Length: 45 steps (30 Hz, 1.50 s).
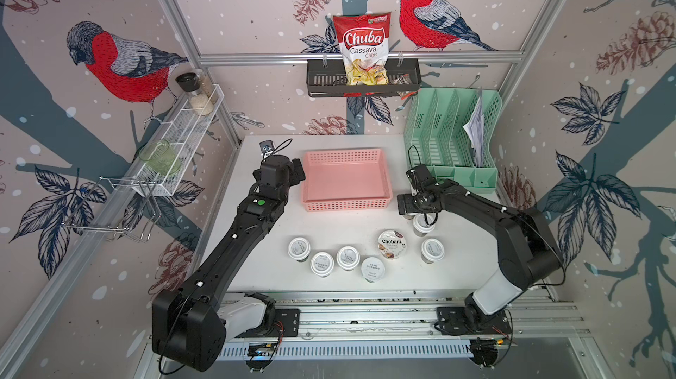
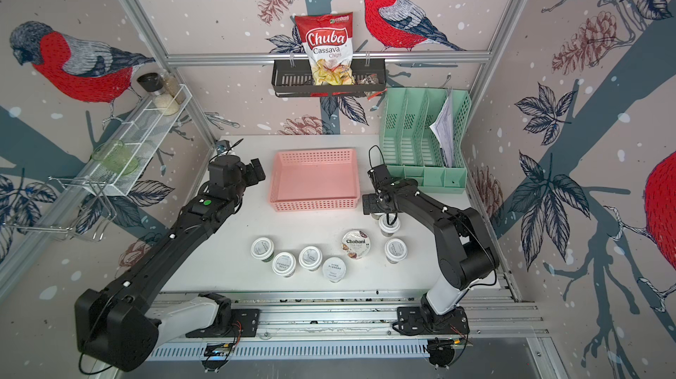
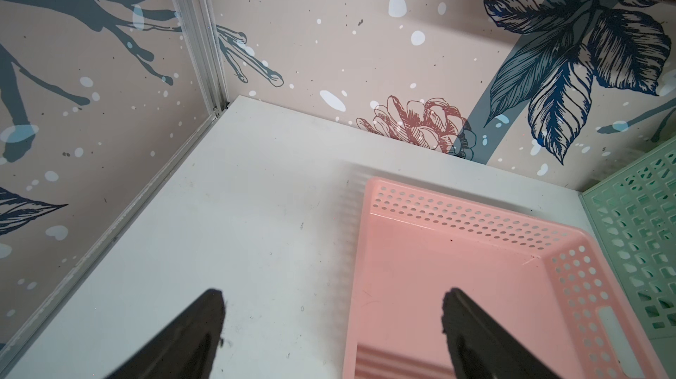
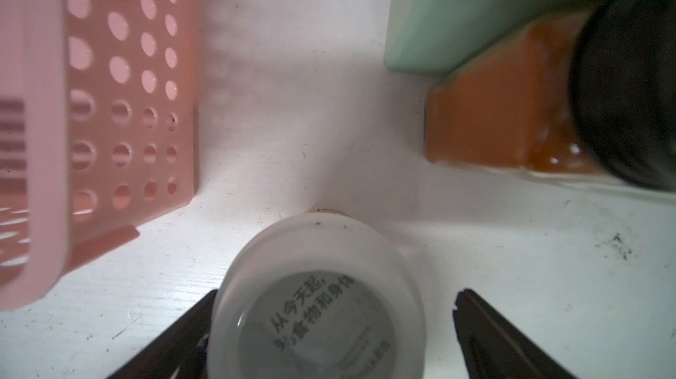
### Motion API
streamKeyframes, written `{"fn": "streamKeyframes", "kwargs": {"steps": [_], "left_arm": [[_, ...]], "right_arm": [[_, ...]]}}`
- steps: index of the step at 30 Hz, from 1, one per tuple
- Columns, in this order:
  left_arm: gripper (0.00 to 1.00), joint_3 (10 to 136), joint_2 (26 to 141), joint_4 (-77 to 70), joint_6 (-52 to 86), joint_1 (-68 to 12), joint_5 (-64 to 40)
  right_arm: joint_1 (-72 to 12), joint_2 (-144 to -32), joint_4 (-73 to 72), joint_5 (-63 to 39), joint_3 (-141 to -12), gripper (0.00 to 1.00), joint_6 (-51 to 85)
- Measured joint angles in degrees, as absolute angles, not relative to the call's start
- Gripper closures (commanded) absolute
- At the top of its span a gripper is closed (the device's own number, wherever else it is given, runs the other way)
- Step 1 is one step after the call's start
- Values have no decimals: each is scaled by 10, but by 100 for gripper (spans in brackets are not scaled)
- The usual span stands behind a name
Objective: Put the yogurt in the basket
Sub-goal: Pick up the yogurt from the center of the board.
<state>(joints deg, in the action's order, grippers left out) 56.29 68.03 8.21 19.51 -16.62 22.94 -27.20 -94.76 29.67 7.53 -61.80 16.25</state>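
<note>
At the table's (image 1: 365, 227) left side, the left arm (image 1: 234, 238) stretches forward from the front rail (image 1: 365, 313), wrist turned toward the basket (image 1: 346, 205). Left gripper (image 3: 333, 295) hovers at the basket's left rim, fingers spread wide and holding nothing; one finger is over bare table, the other over the basket floor. Right arm (image 1: 486, 209): elbow raised at the right, forearm reaching inward, wrist pointing down. Right gripper (image 4: 337, 295) is also spread wide, straddling a small white-lidded yogurt cup (image 4: 318, 307) that stands on the table just off the basket's near right corner. One finger is close against the lid's edge, the other clear of it; no squeeze visible. All yogurt is on the table, outside the basket: four small cups (image 1: 322, 263) in a loose row nearer the rail, the wider Chobani cup (image 1: 391, 243), and two more cups (image 1: 432, 249) beside the right arm.
</note>
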Motion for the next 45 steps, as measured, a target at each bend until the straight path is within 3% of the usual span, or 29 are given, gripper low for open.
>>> {"fn": "streamKeyframes", "kwargs": {"steps": [12, 29, 34, 45], "left_arm": [[4, 563, 676, 82, 195, -166, 230], [4, 563, 678, 91, 195, -166, 232], [4, 564, 678, 96, 195, -166, 232], [4, 564, 675, 96, 194, -167, 232]], "right_arm": [[-271, -950, 292, 75, -618, 8, 162], [-274, -935, 292, 78, -612, 12, 162], [-274, -934, 292, 81, -611, 18, 162], [-274, -929, 294, 83, -615, 19, 162]]}}
